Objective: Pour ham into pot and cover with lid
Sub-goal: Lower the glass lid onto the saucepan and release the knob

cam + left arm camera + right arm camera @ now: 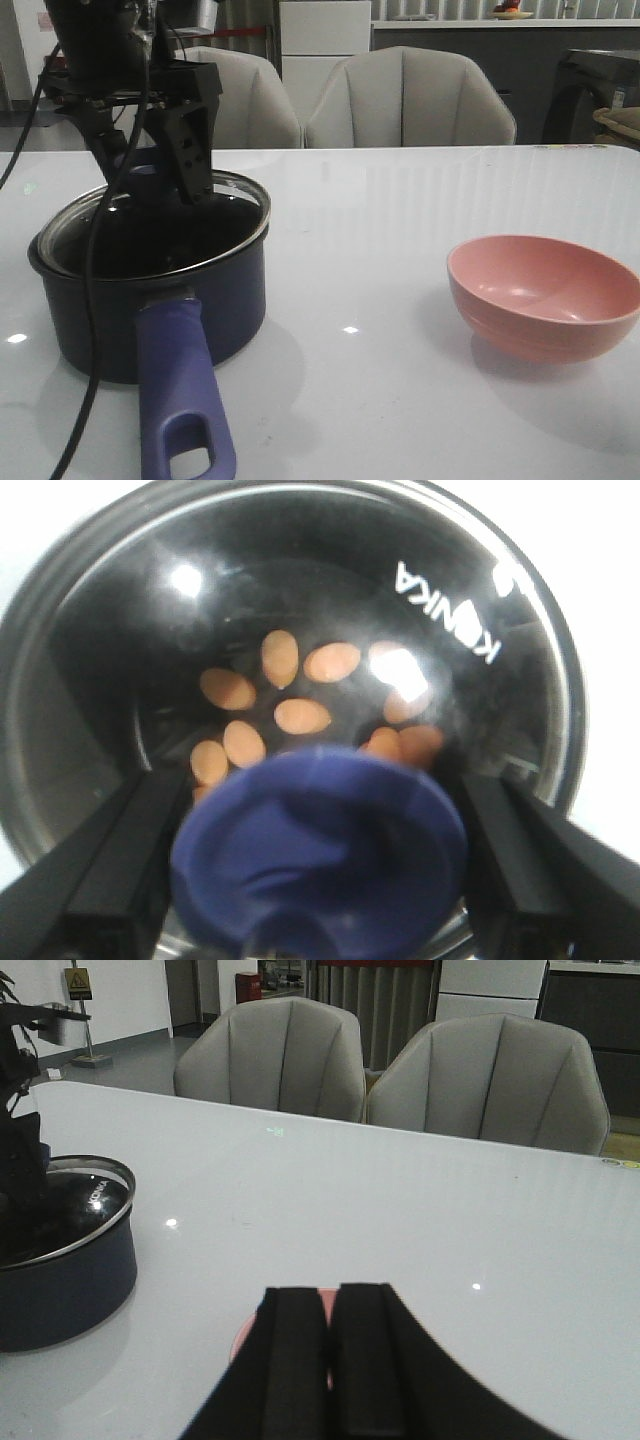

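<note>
The dark navy pot (225, 300) stands at the left of the table, its purple-blue handle (175, 385) pointing toward me. The glass lid (235, 215) lies on it, slightly tilted. My left gripper (150, 185) is above it, its fingers open on both sides of the lid's blue knob (300, 820). In the left wrist view the gripper (320, 875) straddles that knob, and several orange-pink ham chunks (300, 716) show through the lid (440, 590) on the pot's bottom. My right gripper (335, 1292) is shut and empty on the near side of the pink bowl (244, 1338); it does not show in the front view.
The pink bowl (545, 295) stands empty at the right front of the white table (400, 200). Two grey chairs (410, 100) stand behind the table's far edge. The pot (60, 1280) lies to the left of the right gripper.
</note>
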Tool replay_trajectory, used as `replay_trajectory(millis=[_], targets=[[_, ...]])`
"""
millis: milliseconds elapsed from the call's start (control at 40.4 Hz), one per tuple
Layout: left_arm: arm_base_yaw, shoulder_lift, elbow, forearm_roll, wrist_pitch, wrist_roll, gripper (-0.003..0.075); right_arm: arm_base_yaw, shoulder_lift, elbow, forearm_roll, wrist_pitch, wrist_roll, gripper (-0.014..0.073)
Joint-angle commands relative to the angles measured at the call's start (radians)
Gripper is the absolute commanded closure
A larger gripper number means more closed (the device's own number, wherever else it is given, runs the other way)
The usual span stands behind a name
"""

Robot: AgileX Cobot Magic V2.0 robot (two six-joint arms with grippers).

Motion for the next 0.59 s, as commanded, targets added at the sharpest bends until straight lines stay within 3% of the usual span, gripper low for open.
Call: replay_trajectory(millis=[0,570], targets=[[0.006,-0.045,-0.03,-0.01,0.069,-0.009,0.0183,0.0,0.009,-0.025,0.004,-0.075,-0.008,0.0444],[0.006,-0.144,-0.03,0.002,0.069,-0.009,0.0185,0.0,0.009,-0.025,0.004,-0.075,-0.008,0.0444]])
